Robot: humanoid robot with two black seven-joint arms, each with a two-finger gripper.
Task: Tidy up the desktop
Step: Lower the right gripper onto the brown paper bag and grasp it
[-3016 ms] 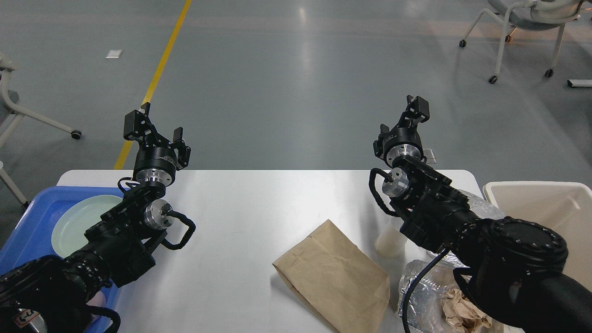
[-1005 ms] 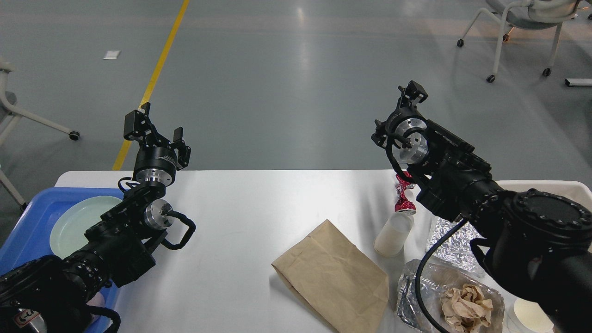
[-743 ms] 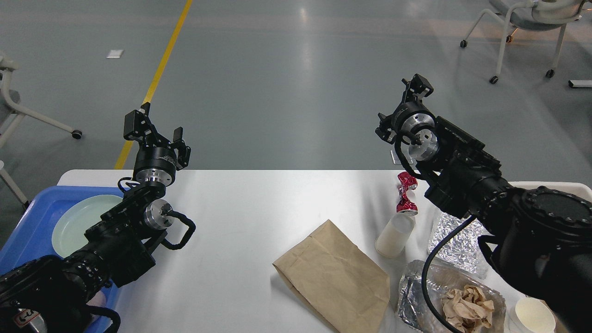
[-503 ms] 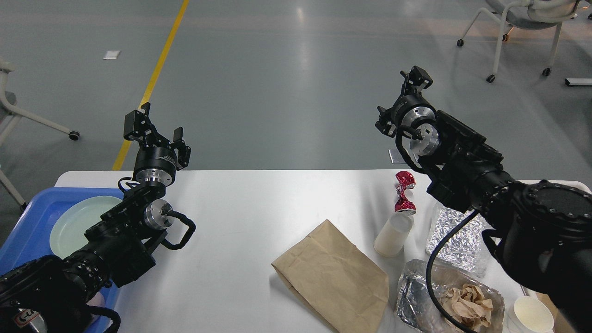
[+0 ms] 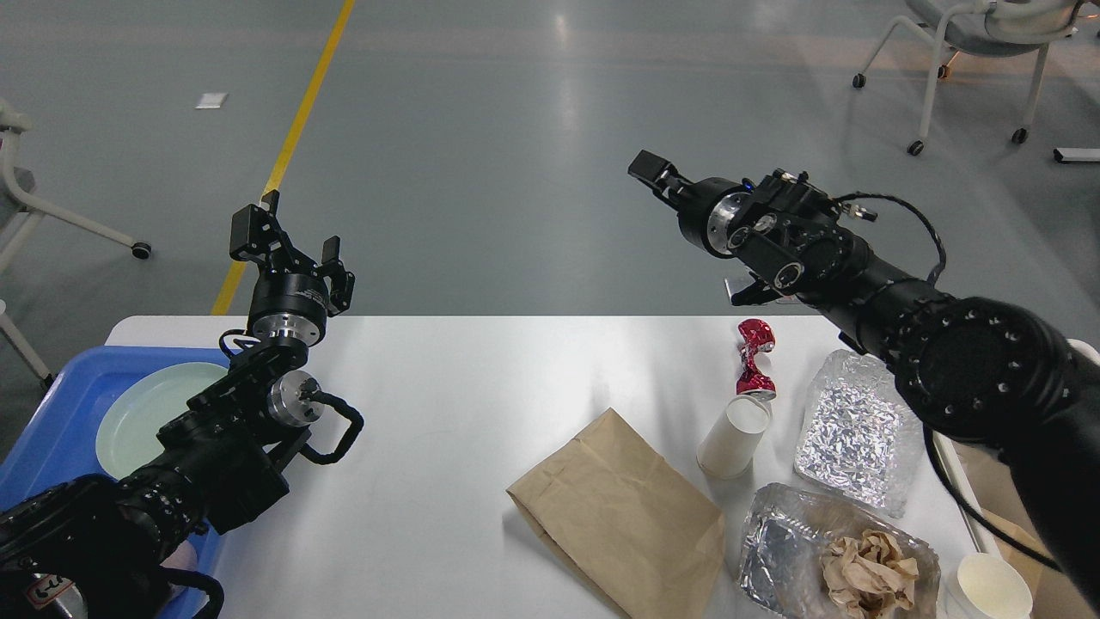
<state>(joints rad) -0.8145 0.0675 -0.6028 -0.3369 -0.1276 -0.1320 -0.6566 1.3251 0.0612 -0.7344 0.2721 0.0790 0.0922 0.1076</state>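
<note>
The white desktop [image 5: 481, 378] fills the lower half of the head view. On its right part lie a brown paper bag [image 5: 623, 516], a tipped white cup [image 5: 732, 437], a crushed red can [image 5: 754, 357], a flat foil tray [image 5: 851, 438] and a foil container [image 5: 773, 542] with crumpled brown paper [image 5: 864, 572]. My left gripper [image 5: 292, 234] stands open and empty above the table's far left edge. My right gripper [image 5: 650, 168] hangs above the floor beyond the far edge, pointing left; its fingers cannot be told apart.
A blue tray [image 5: 51, 413] with a pale green plate [image 5: 142, 413] sits at the left edge, partly under my left arm. A small paper cup [image 5: 988, 586] stands at the bottom right. A beige bin's rim [image 5: 950, 460] shows under my right arm. Chairs stand on the floor behind.
My right arm has lifted off the table's right side and swung up and left, its gripper now pointing left; the can, cup and foil trays are uncovered. The left arm is unmoved.
</note>
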